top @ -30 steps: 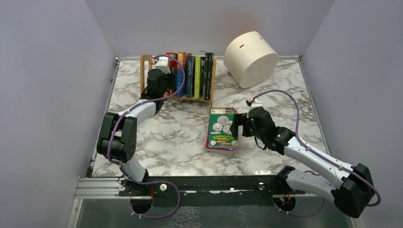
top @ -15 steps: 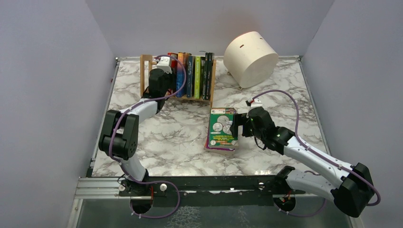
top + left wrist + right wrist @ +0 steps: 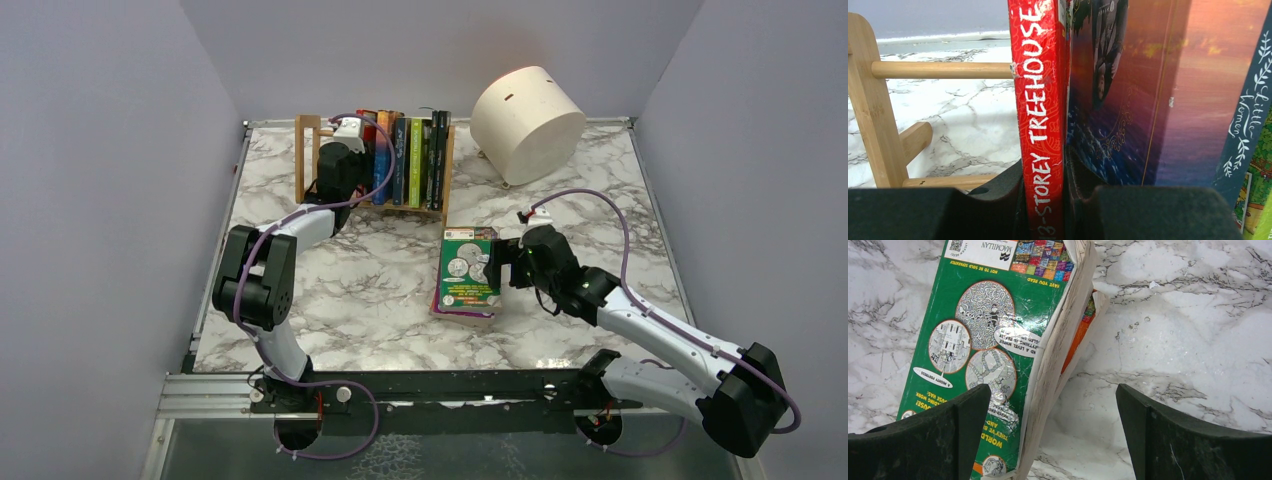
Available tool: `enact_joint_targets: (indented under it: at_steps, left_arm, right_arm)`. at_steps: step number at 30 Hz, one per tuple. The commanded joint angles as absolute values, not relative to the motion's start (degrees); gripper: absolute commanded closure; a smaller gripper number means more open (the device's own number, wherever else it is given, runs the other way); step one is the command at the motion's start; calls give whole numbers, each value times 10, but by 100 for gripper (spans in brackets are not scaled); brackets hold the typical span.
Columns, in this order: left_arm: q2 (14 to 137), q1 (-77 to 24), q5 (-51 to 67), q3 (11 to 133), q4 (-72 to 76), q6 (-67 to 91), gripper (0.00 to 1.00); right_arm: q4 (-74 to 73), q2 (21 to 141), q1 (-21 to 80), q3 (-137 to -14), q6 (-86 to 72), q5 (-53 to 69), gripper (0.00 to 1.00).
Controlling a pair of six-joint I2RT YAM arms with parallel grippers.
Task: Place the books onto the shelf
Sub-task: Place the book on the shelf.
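Left wrist: left tool (image 3: 1046, 202) pinches red book (image 3: 1040, 90), spine btm hidden; right wrist: right tool (image 3: 1052, 396) spread nr green book (image 3: 983, 335).

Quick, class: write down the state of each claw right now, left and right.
Left claw: closed on the red book at the shelf.
Right claw: open, over the green book's edge, gripping nothing.
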State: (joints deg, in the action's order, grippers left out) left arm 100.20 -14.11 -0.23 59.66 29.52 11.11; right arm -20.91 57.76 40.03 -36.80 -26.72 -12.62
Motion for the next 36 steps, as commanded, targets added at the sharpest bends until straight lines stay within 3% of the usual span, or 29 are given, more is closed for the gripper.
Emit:
enact_joint_targets:
  at_steps: [1, 3, 10, 14, 25, 31, 36]
  left_arm:
    - [1012, -146, 11, 616, 320, 122, 100]
    - [1011, -146, 15, 615, 319, 122, 99]
    - [1001, -146, 20, 608, 319, 123, 71]
    - [990, -146, 18, 601, 318, 122, 62]
    - [917, -146, -18, 573, 306, 123, 57]
    - [838, -146, -86, 534, 295, 126, 57]
    - [756, -150, -71, 503, 254, 163, 58]
  right_arm:
    - [-191, 573, 403, -371, -266, -144, 5]
    - [-191, 572, 402, -371, -266, -144, 5]
    - [-194, 568, 403, -370, -268, -144, 5]
    - [-195, 566, 402, -370, -269, -144, 5]
    - [-205, 553, 403, -370, -276, -149, 5]
    - [-217, 537, 403, -373, -280, -159, 5]
    - [-234, 536, 402, -374, -296, -190, 4]
